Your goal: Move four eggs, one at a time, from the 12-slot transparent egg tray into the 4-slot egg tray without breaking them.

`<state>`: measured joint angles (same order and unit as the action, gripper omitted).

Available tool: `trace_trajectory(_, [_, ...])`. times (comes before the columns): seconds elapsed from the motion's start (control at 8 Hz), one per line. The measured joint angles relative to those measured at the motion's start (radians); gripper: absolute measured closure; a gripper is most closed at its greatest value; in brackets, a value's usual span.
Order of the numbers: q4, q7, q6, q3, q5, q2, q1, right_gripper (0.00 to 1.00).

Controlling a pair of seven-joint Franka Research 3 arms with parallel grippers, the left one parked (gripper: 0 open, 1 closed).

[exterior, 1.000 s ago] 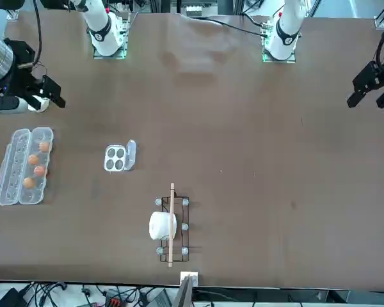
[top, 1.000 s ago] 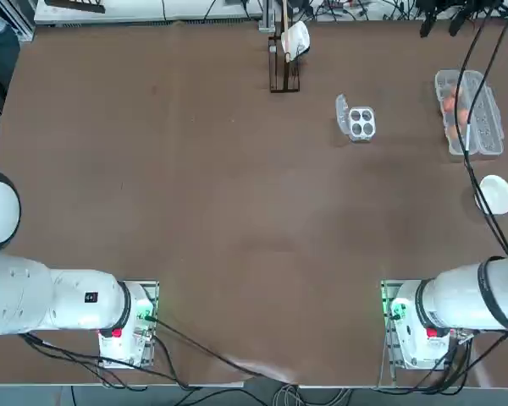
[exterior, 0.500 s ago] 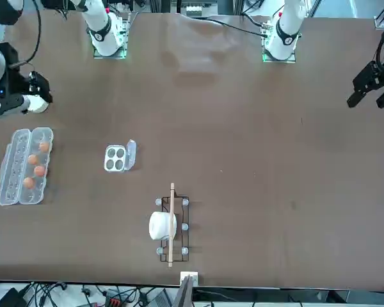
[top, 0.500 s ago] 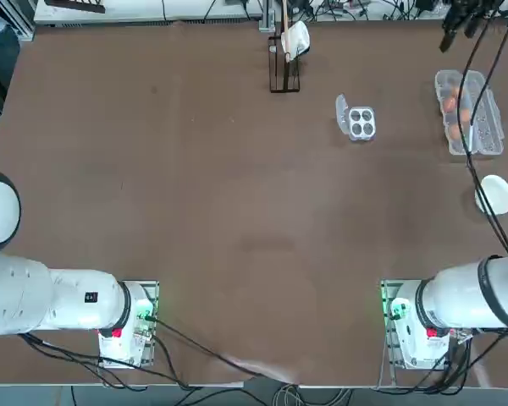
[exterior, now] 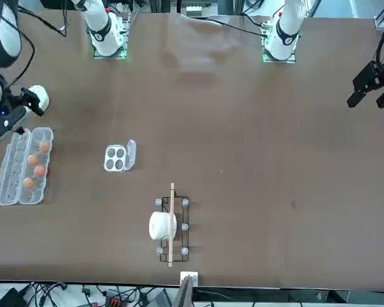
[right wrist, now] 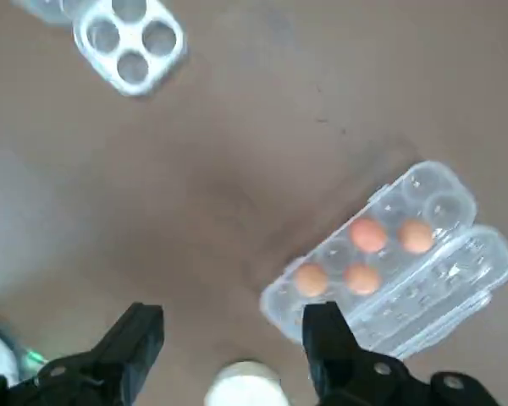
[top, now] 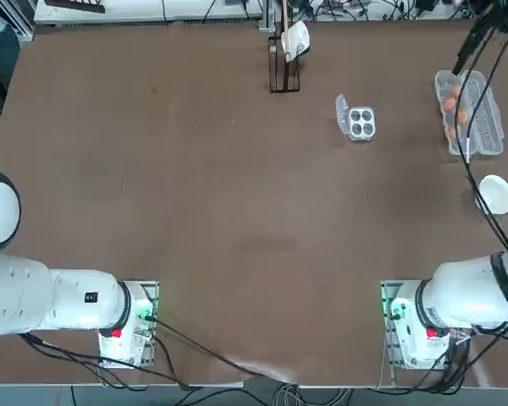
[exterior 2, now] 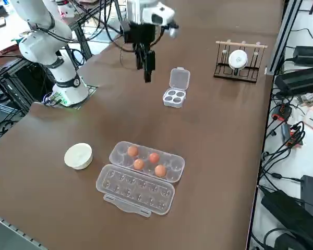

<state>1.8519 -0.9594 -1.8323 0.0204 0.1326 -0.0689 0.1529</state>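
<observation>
Right gripper point(right wrist: 233, 338), fingers spread and holding nothing, raised above the table near the 12-slot transparent egg tray point(exterior 2: 141, 177); tray lying open, lid folded flat alongside its cups; four eggs point(exterior 2: 145, 160) seated in the cup half, none yet moved; 4-slot egg tray point(exterior 2: 173, 97) well apart from the long tray, all cups vacant, lid flap open; white bowl point(exterior 2: 78, 155) just beside the long tray.
</observation>
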Motion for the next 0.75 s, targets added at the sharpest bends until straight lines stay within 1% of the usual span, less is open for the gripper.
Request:
trace_trajectory(0.12, [0.045, -0.114, -0.077, 0.0, 0.007, -0.012, 0.028, 0.0])
trace_trajectory(0.38, [0.149, -0.33, -0.289, -0.001, 0.008, -0.041, 0.091, 0.0])
trace_trajectory(0.5, [0.201, -0.401, -0.374, -0.001, 0.008, -0.049, 0.116, 0.0])
trace_trajectory(0.75, [0.278, -0.502, -0.491, -0.002, 0.008, -0.056, 0.162, 0.0])
